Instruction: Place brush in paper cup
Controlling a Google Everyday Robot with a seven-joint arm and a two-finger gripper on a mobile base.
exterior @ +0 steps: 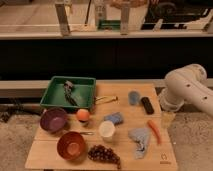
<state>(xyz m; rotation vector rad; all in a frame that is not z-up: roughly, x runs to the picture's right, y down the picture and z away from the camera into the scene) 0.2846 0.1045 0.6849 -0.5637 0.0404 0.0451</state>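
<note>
gripper: we cannot make it out for certain in this camera view. The white arm [186, 86] is showing, hanging over the table's right edge, but we cannot tell whether the gripper is open, closed or gripping anything.
brush [70, 92]: we are seeing it lying diagonally inside the green tray [60, 106], bristly head toward the tray's back left, dark handle running toward its front right.
green tray: sitting at the wooden table's [165, 152] back left corner.
paper cup [106, 130]: standing upright and white near the table's middle, well apart from the brush, in front and to the right of the tray.
around the paper cup: we are seeing a blue sponge [114, 118] just behind it, an orange [83, 115] to its left, dark grapes [104, 153] in front, and a crumpled blue-grey cloth [140, 141] to its right.
bowls: a purple bowl [53, 120] is sitting in front of the tray; a brown bowl [72, 145] is sitting at the front, just left of the grapes.
right side: a carrot [154, 131] is lying beside the cloth; a black oblong block [147, 105] and a small blue-grey item [133, 97] are sitting further back.
yellowish blurry shape [167, 119]: hanging over the right edge, just below the arm.
</note>
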